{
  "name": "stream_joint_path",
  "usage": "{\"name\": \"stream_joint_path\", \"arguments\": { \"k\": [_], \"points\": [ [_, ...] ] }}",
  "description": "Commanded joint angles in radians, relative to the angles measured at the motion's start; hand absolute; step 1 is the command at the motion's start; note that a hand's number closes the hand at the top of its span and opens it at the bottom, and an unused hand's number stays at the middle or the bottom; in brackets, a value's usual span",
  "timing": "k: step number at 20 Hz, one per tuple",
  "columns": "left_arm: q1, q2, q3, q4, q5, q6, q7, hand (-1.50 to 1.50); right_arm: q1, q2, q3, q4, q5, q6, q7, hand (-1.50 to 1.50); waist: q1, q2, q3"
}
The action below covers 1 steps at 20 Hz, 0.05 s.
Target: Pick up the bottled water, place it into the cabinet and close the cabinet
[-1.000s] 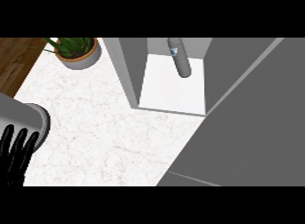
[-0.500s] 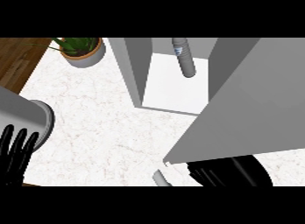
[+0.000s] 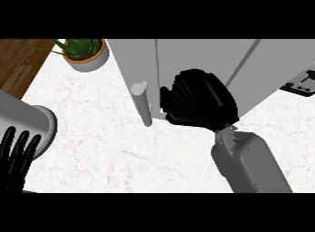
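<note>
We judge the task to be in its last step: our right hand (image 3: pixel 199 102) is, with bent fingers held close together, at the front of the grey cabinet (image 3: pixel 280 68), which stands on the white marble bench (image 3: pixel 120 149), and the cabinet door (image 3: pixel 193 56) looks shut or nearly so, with its vertical handle (image 3: pixel 141 102) just to the left of our palm. The bottled water is nowhere in view; from the door's position we take it to be inside the cabinet, hidden behind the panel under our hand, though we cannot confirm that. So the picking and placing appear done, and what is left, as far as we can tell, is to make sure the door sits flush. Our right hand holds nothing and only presses on the door. Our left hand (image 3: pixel 10 161) rests at the lower left edge of the view, fingers straight and pointing up, also empty. A potted plant (image 3: pixel 87 53) stands at the bench's far left corner, and a toaster (image 3: pixel 304 81) shows beyond the cabinet on the right.
</note>
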Motion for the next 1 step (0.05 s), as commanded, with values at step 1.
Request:
{"name": "stream_joint_path", "arguments": {
  "k": [1],
  "points": [
    [0.017,-0.002,0.002,0.024,0.004,-0.015,-0.001,-1.50,-0.261,0.006,-0.053,0.253,-0.045,-0.080,-0.026,1.50,-0.002,-0.003,-0.004]
  ]
}}
